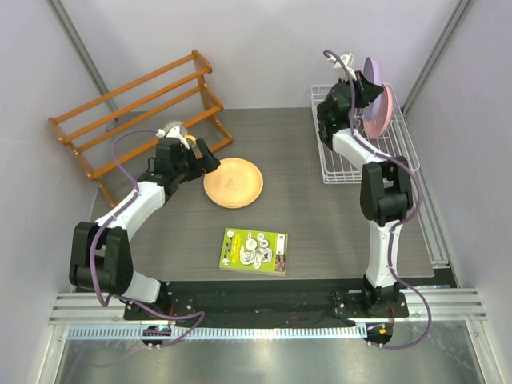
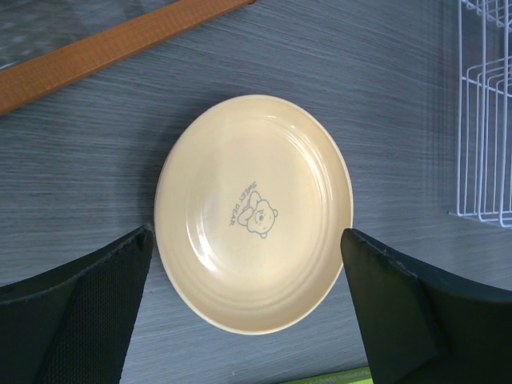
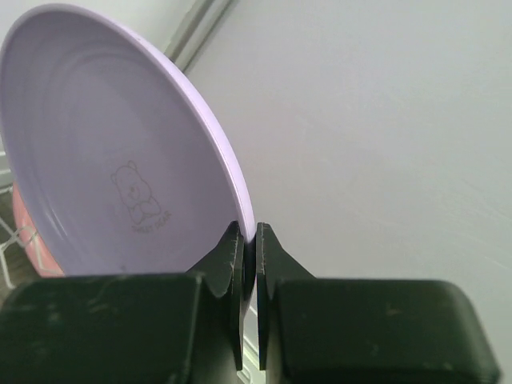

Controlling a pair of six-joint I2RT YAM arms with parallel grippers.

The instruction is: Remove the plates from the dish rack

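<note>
TOP VIEW
- L gripper (image 1: 202, 154): fingers spread wide, nothing held; sits just beside left-far rim of orange-yellow plate (image 1: 233, 182).
- Orange-yellow plate: flat on table (image 1: 320, 232), face up, well apart from dish rack (image 1: 340, 168).
- R gripper (image 1: 362, 80): over far end of dish rack, clamped on purple plate (image 1: 373, 69).
- Purple plate: on edge, higher than pink plate (image 1: 383, 112); contact w/ rack wires can't be told.
- Pink plate: upright in dish rack, right side.
- Other items: wooden rack (image 1: 132, 104) far left; booklet (image 1: 254, 250) flat, near-centre of table.

L WRIST VIEW
- Fingers (image 2: 84, 312): apart, one each side of frame, not touching the plate.
- Orange-yellow plate: lies between them, bear print in centre.
- Surroundings: wooden rack rail top left; dish rack wires at right edge, apart from plate.

R WRIST VIEW
- Fingers (image 3: 232, 256): closed tight on purple plate's rim, pads either side of the edge.
- Purple plate: tilted, inner face w/ bear print twd camera.
- Pink plate: sliver visible low left, behind purple one.
</note>
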